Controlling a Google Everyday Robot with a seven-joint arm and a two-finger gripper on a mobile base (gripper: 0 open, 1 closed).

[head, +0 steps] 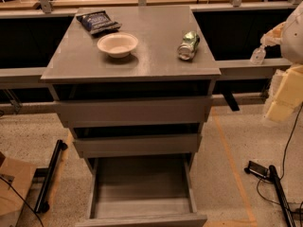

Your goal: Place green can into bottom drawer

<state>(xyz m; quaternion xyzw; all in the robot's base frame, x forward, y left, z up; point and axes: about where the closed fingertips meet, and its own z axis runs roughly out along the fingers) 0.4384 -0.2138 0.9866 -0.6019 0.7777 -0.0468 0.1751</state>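
Can (188, 45) is lying sideways on the table (156, 67), right of the bowl (117, 44); gripper (258, 55) is hanging farther right (its state, I cannot tell). It should be closing across the can's narrow body; the drawer (142, 183) is standing open below the bowl.

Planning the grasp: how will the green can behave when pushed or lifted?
The green can lies on its side near the right edge of the cabinet top, so a nudge would likely roll it. It looks dented, so probably thin and crushable. Its shiny skin may be slippery. The gripper hangs to its right, past that edge.
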